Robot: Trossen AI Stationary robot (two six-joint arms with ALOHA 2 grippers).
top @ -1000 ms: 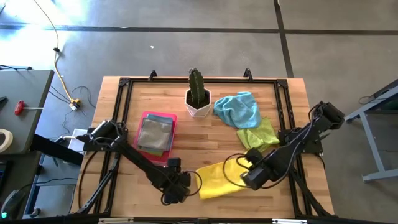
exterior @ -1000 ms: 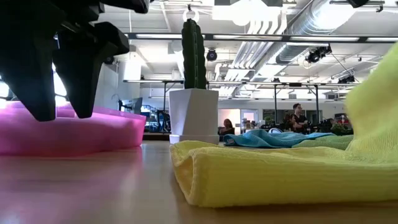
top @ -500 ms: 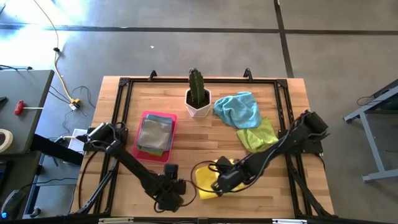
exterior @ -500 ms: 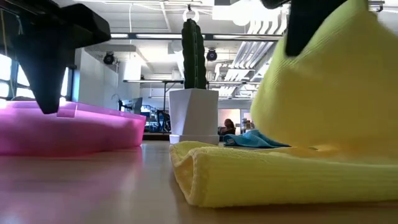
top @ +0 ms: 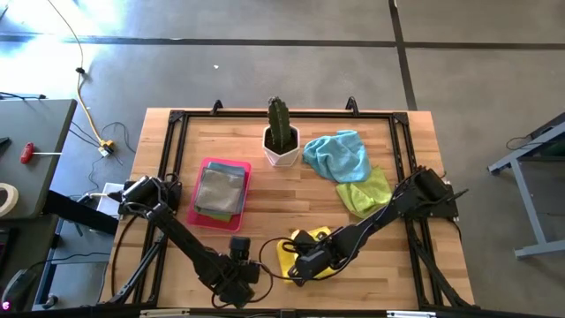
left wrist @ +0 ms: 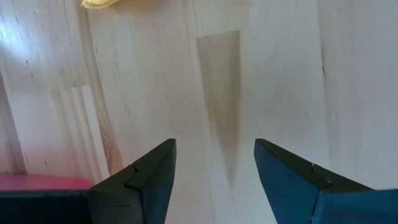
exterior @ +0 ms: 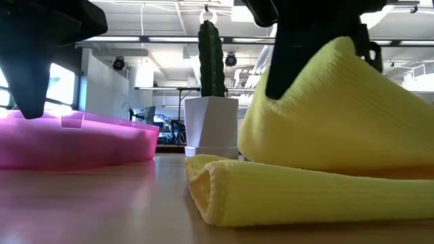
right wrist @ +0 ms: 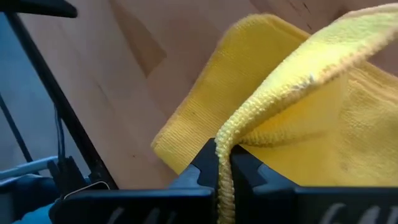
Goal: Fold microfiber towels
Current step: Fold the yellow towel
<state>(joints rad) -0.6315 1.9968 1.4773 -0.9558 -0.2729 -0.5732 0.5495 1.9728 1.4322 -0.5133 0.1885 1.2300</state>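
Note:
A yellow microfiber towel [top: 311, 248] lies near the table's front edge, its right part drawn over its left part [exterior: 291, 193]. My right gripper [top: 297, 266] is shut on it and holds the raised layer [exterior: 339, 115] above the lower one. My left gripper [top: 238, 279] stands open over bare wood, left of the towel, with nothing between its fingers [left wrist: 214, 163]. A light blue towel [top: 338, 155] and a lime green towel [top: 365, 190] lie crumpled at the back right. Grey towels [top: 218, 190] rest in a pink tray. My right gripper pinches the yellow towel's hemmed edge [right wrist: 239, 134] between its two fingers. One layer or several, I cannot tell. The fingers slant down from the table's right. The held part arches slack above the towel's lower layer [right wrist: 199, 118], which lies flat on the table.
A pink tray [top: 203, 215] sits left of centre. A white pot with a cactus [top: 281, 141] stands at the back middle. A black frame [top: 177, 119] runs around the tabletop. Bare wood [top: 274, 199] lies between tray and towels.
My right gripper has gone toward the table's left edge and down, tipping steeper and rolling, and has carried the yellow towel's right edge over its left part, so the towel is folded over. My left gripper has drawn away a little toward the left and near edges, still open.

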